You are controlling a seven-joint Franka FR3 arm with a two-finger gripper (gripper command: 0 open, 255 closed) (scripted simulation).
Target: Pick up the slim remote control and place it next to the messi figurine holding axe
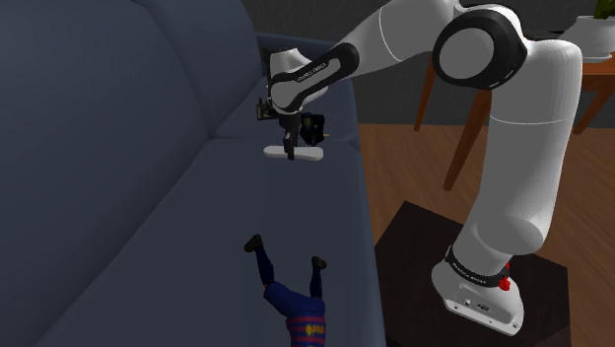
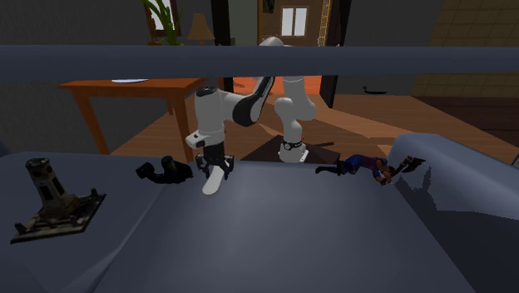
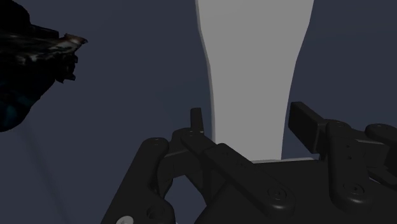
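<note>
slim remote [image 1: 309,155] | white, right beneath pincer [image 1: 290,150], on sofa seat [image 1: 148,217] | pincer grip: cannot tell

One white remote [image 1: 307,155], one footballer figurine [image 1: 291,296], one small black object [image 2: 166,171], one dark tower model [image 2: 50,200], one sofa [image 1: 118,118]

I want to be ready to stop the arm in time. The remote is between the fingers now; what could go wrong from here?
1. The remote still lies flat on the seat, as the second exterior view shows; it may slip while carried.
2. A dark object lies close beside the gripper; a swing could knock it.
3. The figurine lies near the front edge of the sofa; placed on that side, the remote could fall off.
</note>
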